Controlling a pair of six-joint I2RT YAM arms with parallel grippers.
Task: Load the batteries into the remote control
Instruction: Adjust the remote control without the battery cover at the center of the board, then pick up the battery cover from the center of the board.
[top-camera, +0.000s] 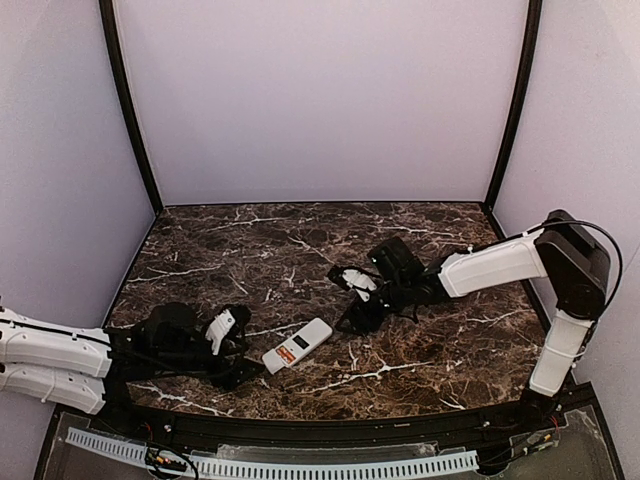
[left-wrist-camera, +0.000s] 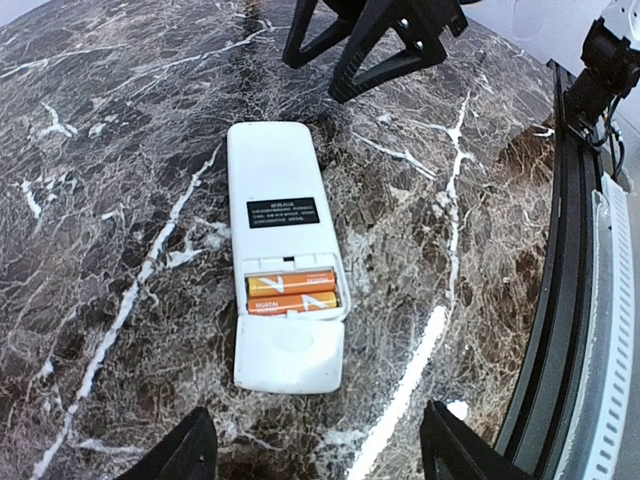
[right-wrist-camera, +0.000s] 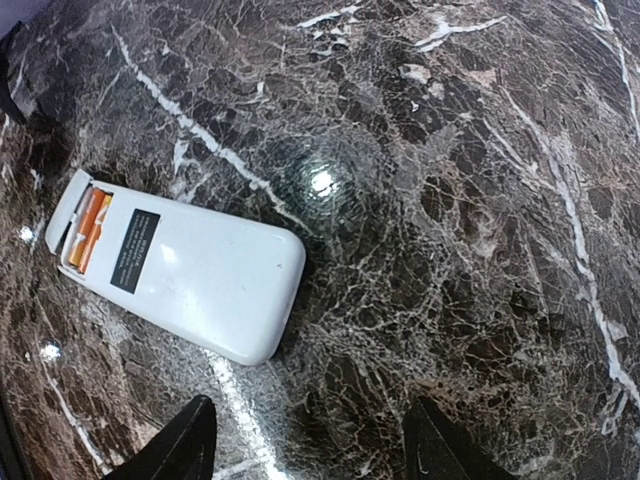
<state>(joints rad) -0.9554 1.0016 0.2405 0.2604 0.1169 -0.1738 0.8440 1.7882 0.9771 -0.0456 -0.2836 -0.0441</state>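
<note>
- judging by the two orange batteries (left-wrist-camera: 292, 292) lying side by side in the recess of the remote control (left-wrist-camera: 287, 170), the loading looks almost done. what seems left is seating them flat and closing the back.
- the left gripper (left-wrist-camera: 315, 430) hangs spread wide and empty. the remote lies just ahead of its fingertips, battery end nearest, its length running straight away from the hand.
- the right gripper (right-wrist-camera: 310, 415) is also spread and holds nothing. in its own view the remote lies ahead and to the left of its fingers, rounded end nearest.
- a white cover piece (left-wrist-camera: 290, 355) sits at the end nearest the left hand, touching the recess edge. i cannot tell whether it is engaged on its rails.
- a sound approach would be for the right hand to brace the end farthest from the left hand against the marble table (left-wrist-camera: 100, 150), while the left pushes the cover along the remote's length, low and level.
- the main risk is that the table looks slick, so an unbraced push may simply slide the remote.
</note>
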